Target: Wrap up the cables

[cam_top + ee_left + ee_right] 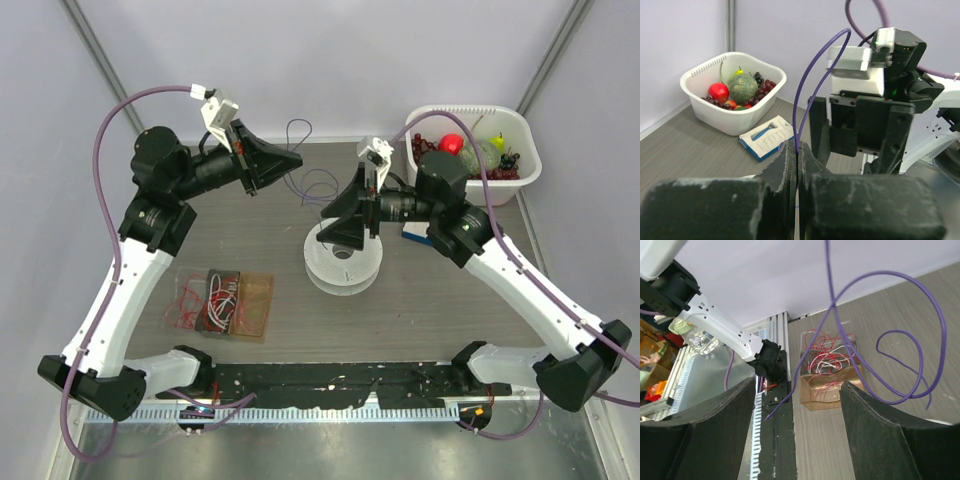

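Note:
The cable is a thin purple wire (318, 185), loose in loops over the table behind the round white perforated spool (343, 262). My left gripper (297, 160) is shut on a doubled strand of this wire (812, 85), which rises in a loop from between the fingertips (797, 150). My right gripper (335, 225) is open and empty, held high above the spool's left side. In the right wrist view the wire (910, 277) curls in mid-air beyond the open fingers (797, 405). One loose wire end hangs between them.
A clear amber tray (225, 300) of red and white wires lies at front left, also in the right wrist view (827, 370). A white basket (530, 150) of fruit stands at back right. A blue-and-white box (765, 137) lies beside it. A black rail (330, 385) runs along the front edge.

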Robot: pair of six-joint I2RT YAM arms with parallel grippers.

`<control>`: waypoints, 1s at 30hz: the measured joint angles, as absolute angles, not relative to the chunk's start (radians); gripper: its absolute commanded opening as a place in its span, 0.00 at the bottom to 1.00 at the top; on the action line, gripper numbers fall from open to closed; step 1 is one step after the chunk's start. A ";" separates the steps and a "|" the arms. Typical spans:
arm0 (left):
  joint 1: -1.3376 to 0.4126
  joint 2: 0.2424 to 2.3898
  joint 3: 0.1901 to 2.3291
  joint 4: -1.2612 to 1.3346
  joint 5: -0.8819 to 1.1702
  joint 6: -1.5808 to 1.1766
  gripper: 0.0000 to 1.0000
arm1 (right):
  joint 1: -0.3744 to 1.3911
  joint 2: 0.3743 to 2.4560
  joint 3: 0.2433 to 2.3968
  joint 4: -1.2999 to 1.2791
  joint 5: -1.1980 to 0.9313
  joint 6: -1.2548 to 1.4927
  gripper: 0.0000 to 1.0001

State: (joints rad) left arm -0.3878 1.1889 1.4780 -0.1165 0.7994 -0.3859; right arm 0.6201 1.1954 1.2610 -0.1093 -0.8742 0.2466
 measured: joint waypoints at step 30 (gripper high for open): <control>-0.144 1.198 1.212 -0.028 0.824 -0.599 1.00 | 0.589 1.318 1.889 -0.152 -0.699 0.255 0.01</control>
State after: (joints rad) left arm -0.1436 1.1984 1.2121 -0.0280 0.8242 -0.5991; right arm 0.5892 1.3182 1.8893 -0.1524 -0.6991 0.2546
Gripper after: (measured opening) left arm 0.994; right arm 0.034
